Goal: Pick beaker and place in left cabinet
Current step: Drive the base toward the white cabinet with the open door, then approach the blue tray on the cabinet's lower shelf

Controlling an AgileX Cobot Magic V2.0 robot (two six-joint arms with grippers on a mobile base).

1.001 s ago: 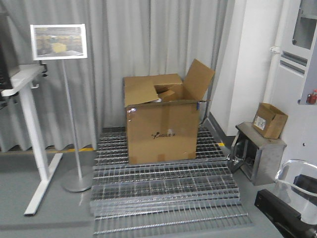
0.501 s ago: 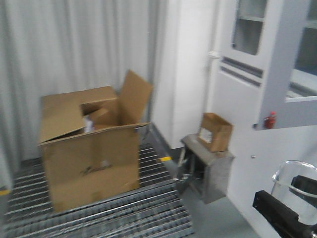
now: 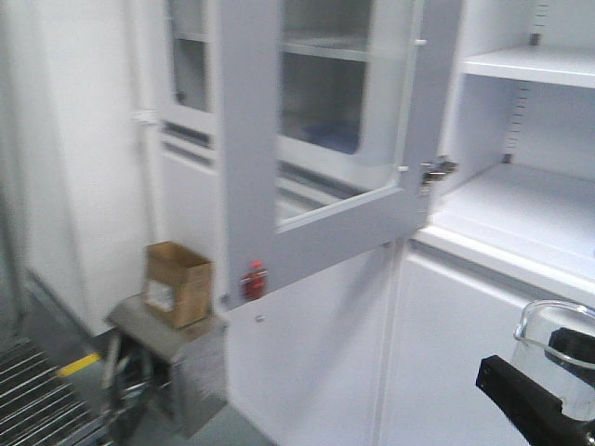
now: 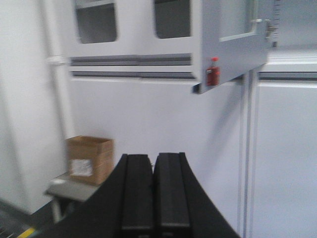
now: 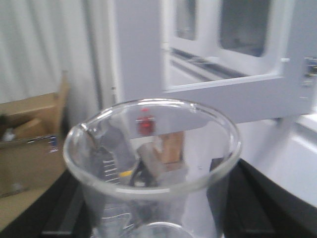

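Observation:
The beaker is clear glass with white graduation marks and hangs at the lower right of the front view. My right gripper is shut on it, one black finger on either side of the glass. In the right wrist view the beaker fills the frame, its rim towards the camera, and the right gripper clamps its wall. The left cabinet stands ahead at the right with bare grey shelves and a slotted rail at its back. My left gripper is shut on nothing, pointing at the lower cabinet doors.
An open glass-paned cabinet door with a red latch juts out left of the shelves. A small cardboard box sits on a grey metal stand. Metal floor grating shows at the lower left. A large cardboard box stands at the left.
The whole view has swung right: the large cardboard box and most of the grating left the front view, and the cabinet's open door and shelves came in. The beaker stays in my right gripper.

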